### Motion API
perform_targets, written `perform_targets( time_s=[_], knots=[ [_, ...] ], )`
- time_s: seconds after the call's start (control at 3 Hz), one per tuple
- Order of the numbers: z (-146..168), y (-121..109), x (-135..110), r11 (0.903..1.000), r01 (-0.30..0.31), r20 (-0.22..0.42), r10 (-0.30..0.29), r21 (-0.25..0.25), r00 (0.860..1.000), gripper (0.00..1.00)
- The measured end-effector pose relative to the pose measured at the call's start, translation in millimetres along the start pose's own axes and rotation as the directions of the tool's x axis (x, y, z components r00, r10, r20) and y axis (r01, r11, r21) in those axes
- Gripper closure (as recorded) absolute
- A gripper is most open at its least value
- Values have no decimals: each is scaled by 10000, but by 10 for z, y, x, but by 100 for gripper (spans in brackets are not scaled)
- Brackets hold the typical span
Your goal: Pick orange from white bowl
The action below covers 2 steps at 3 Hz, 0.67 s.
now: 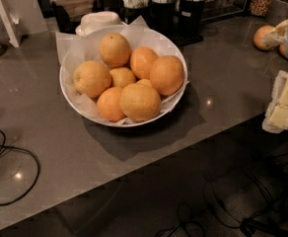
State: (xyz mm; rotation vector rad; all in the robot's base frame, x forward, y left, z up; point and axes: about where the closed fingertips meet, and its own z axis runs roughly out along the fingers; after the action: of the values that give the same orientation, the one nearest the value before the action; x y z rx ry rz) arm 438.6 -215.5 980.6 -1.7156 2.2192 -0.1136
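The white bowl (69,90), wide and lined with crinkled white paper, sits on the grey counter left of centre and holds several oranges. The orange (166,75) is large and deep orange and lies at the right side of the pile, near the bowl's right rim. Paler yellow-orange ones lie in front of it (140,102) and at the left (91,79). My gripper (286,102), with cream-coloured parts, is at the frame's right edge, well right of the bowl and apart from it. It holds nothing that I can see.
A smaller white stacked dish (100,21) stands behind the bowl. Black holders (161,11) stand at the back. A loose orange (264,37) lies on the counter at the far right. A black cable (16,157) loops at the left. The counter's front edge (149,164) runs diagonally.
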Motion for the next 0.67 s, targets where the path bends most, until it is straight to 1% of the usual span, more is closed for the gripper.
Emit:
perform_targets(
  time_s=[0.33, 0.67],
  knots=[
    [1, 0, -3, 10000, 6, 5, -6, 0, 10000, 0],
    [30, -15, -119, 9997, 252, 238, -252, -12, 9994, 0]
  ],
)
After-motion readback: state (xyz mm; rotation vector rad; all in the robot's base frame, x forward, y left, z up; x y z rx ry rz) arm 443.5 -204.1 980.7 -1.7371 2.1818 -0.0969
